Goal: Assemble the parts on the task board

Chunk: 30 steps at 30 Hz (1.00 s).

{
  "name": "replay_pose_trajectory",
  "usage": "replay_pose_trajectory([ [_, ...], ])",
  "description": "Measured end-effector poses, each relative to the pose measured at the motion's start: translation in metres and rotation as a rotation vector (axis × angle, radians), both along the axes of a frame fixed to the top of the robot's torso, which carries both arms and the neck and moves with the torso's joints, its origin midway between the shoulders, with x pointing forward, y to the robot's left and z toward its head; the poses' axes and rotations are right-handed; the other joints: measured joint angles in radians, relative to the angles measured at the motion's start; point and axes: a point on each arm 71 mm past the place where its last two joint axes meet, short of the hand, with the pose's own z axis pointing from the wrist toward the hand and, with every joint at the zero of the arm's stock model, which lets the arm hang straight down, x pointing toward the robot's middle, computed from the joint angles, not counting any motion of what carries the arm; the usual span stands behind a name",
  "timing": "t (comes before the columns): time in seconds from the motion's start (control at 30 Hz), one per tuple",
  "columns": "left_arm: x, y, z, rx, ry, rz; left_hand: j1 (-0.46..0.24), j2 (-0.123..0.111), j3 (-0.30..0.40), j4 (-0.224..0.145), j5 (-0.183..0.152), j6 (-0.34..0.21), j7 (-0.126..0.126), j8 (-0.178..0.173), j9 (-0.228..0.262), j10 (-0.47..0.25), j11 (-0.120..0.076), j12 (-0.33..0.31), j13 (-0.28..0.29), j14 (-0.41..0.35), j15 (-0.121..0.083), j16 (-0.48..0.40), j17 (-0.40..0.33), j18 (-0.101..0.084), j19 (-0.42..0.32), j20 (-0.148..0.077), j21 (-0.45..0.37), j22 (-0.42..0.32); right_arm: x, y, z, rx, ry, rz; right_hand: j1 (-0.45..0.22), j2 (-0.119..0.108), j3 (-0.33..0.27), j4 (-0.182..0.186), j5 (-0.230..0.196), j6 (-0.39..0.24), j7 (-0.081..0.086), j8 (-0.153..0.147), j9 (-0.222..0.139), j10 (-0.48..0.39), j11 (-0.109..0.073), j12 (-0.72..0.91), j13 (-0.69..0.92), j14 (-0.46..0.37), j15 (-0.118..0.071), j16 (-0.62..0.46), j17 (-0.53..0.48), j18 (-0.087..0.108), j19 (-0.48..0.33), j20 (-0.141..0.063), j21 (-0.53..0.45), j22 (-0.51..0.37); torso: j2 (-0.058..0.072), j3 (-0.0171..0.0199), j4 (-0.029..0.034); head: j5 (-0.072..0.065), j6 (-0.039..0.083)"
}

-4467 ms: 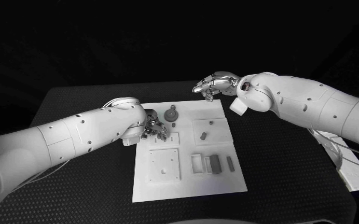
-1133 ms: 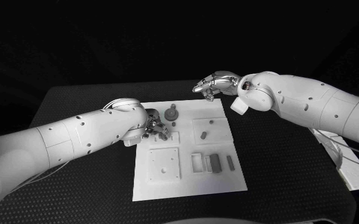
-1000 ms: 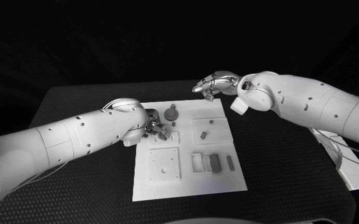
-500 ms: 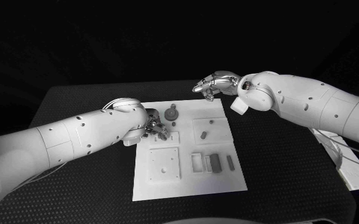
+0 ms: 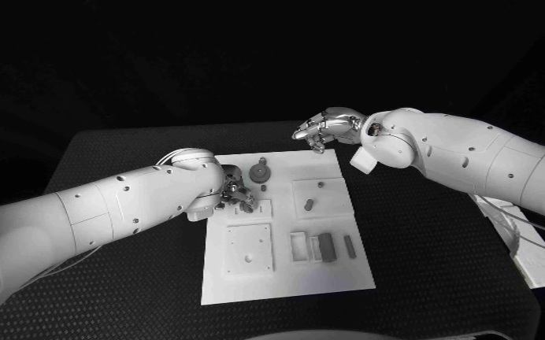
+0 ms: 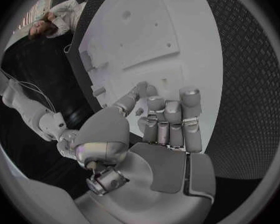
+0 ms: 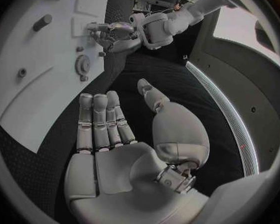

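The white task board [image 5: 290, 277] lies mid-table. My left hand [image 5: 233, 189] is bent down over its far left part, beside a grey gear [image 5: 260, 174]. In the left wrist view the thumb and a finger of this hand [image 6: 159, 129] close on a small grey part [image 6: 140, 112] just over the board [image 6: 177, 25]. My right hand [image 5: 326, 129] hovers above the board's far edge. In the right wrist view its fingers [image 7: 99, 119] are stretched out and nothing lies in the palm. That view also shows the gear [image 7: 82, 63] and the left hand [image 7: 115, 35].
A raised square plate [image 5: 250, 249] sits on the board's near left. Upright grey bars [image 5: 326, 247] stand near right, and a small peg [image 5: 320, 186] and piece [image 5: 309, 206] sit further back. A white object with cables [image 5: 528, 253] lies at the table's right edge.
The left hand's fingers have shifted slightly over the same spot beside the gear. The right hand has stayed in place above the far edge.
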Motion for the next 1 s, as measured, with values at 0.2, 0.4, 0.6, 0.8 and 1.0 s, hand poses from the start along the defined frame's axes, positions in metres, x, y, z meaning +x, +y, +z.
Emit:
replay_pose_trajectory([
  [0.2, 0.0001, -0.0003, 0.0000, 0.001, 0.003, 0.003, -0.001, 0.001, 0.011, 0.011, 0.000, 0.007, 0.000, -0.003, -0.007, 0.001, 0.001, 0.000, -0.001, 0.004, -0.002, -0.002, 0.000, 0.000, 0.002, 0.001, 0.000, 0.000, -0.0001, 0.0000, 0.0000, 0.000, 0.000, 0.000, 0.000, 0.000, 0.000, 0.000, 0.000, -0.004, 0.001, 0.000, 0.000, 0.000, 0.000, 0.000, -0.001, 0.000, 0.000, 0.000, 0.000, 0.000, 0.000, 0.000, 0.000, 0.000, 0.000, 0.0001, 0.0000, 0.000, -0.001],
  [0.4, 0.0008, -0.0014, -0.0003, 0.003, 0.005, 0.006, -0.006, 0.006, 0.008, 0.008, 0.084, 0.022, -0.004, -0.008, -0.011, 0.007, -0.004, 0.000, -0.001, 0.003, -0.004, -0.003, 0.000, 0.000, 0.002, 0.001, 0.000, 0.000, -0.0002, 0.0001, 0.0000, 0.000, 0.000, 0.001, 0.000, 0.000, 0.000, 0.000, 0.000, -0.004, 0.001, 0.000, 0.000, 0.000, 0.000, 0.000, -0.001, 0.000, 0.000, 0.000, 0.000, 0.000, 0.000, 0.000, 0.000, 0.000, 0.000, 0.0001, 0.0000, -0.001, -0.001],
  [0.6, 0.0014, -0.0021, -0.0003, 0.004, 0.006, 0.007, -0.011, 0.011, 0.005, 0.005, 0.094, 0.028, -0.011, -0.006, -0.011, 0.007, -0.004, 0.000, -0.001, 0.003, -0.004, -0.003, 0.000, 0.000, 0.003, 0.001, 0.000, 0.000, -0.0002, 0.0001, 0.0000, 0.000, 0.000, 0.000, 0.000, 0.000, 0.000, 0.000, 0.000, -0.004, 0.001, 0.000, 0.000, 0.000, 0.000, 0.000, -0.001, 0.000, 0.000, 0.000, 0.000, 0.000, 0.000, 0.000, 0.000, 0.000, 0.000, -0.0002, 0.0000, -0.001, 0.000],
  [0.8, 0.0017, -0.0024, -0.0003, 0.005, 0.005, 0.009, -0.028, 0.001, 0.005, 0.006, 0.123, 0.036, -0.011, -0.006, -0.008, 0.013, -0.006, 0.000, -0.001, 0.007, -0.008, -0.003, 0.000, 0.000, 0.009, -0.001, 0.000, 0.000, -0.0002, 0.0003, 0.0000, 0.000, 0.000, 0.001, 0.000, 0.000, 0.000, 0.000, 0.000, -0.004, 0.001, 0.000, 0.000, 0.000, 0.000, 0.000, -0.001, 0.000, 0.000, 0.000, -0.001, 0.000, 0.000, 0.000, 0.000, 0.000, 0.000, -0.0005, 0.0004, -0.001, 0.000],
  [1.0, 0.0017, -0.0029, -0.0004, 0.005, 0.004, 0.009, -0.036, -0.007, 0.002, 0.012, 0.128, 0.045, -0.016, -0.005, -0.004, 0.016, -0.009, 0.000, -0.001, 0.010, -0.008, -0.003, 0.000, 0.000, 0.012, -0.002, 0.000, 0.000, -0.0002, 0.0003, 0.0000, 0.000, 0.000, 0.001, 0.000, 0.000, 0.000, 0.000, 0.000, -0.004, 0.000, 0.000, 0.000, 0.000, 0.000, 0.000, -0.001, 0.001, 0.001, 0.000, -0.001, 0.000, 0.000, 0.000, 0.000, 0.000, 0.000, -0.0004, 0.0006, 0.000, 0.000],
])
